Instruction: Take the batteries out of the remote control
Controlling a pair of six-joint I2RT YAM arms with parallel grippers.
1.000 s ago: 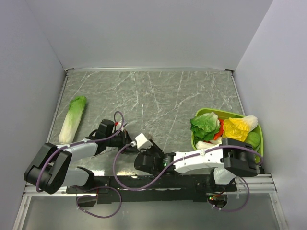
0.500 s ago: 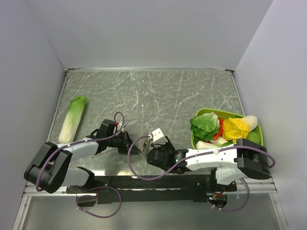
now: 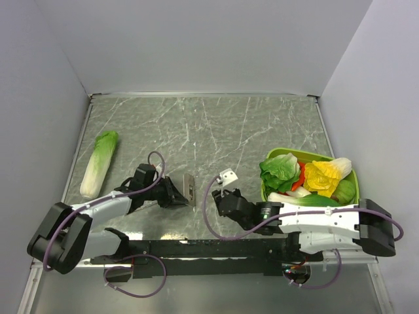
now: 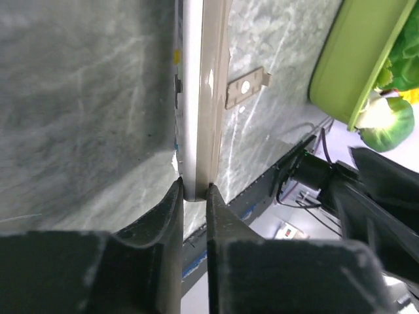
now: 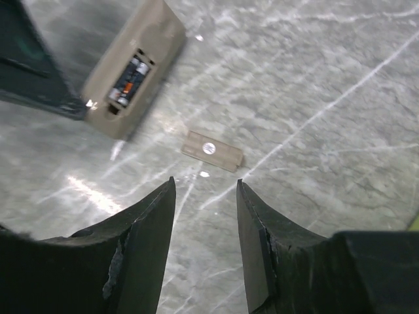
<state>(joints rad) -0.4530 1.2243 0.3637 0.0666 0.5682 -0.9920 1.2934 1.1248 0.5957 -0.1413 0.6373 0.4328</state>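
Left tool pinches the remote control by its end.

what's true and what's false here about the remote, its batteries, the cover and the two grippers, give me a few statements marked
1. The left gripper clamps one end of the remote control. True.
2. The batteries lie loose on the table. False: they sit in the remote's recess.
3. The battery cover lies on the table, apart from the remote. True.
4. The right gripper holds the cover. False: its jaws are open and empty.
5. The cabbage lies in the green tray. False: it lies on the table.
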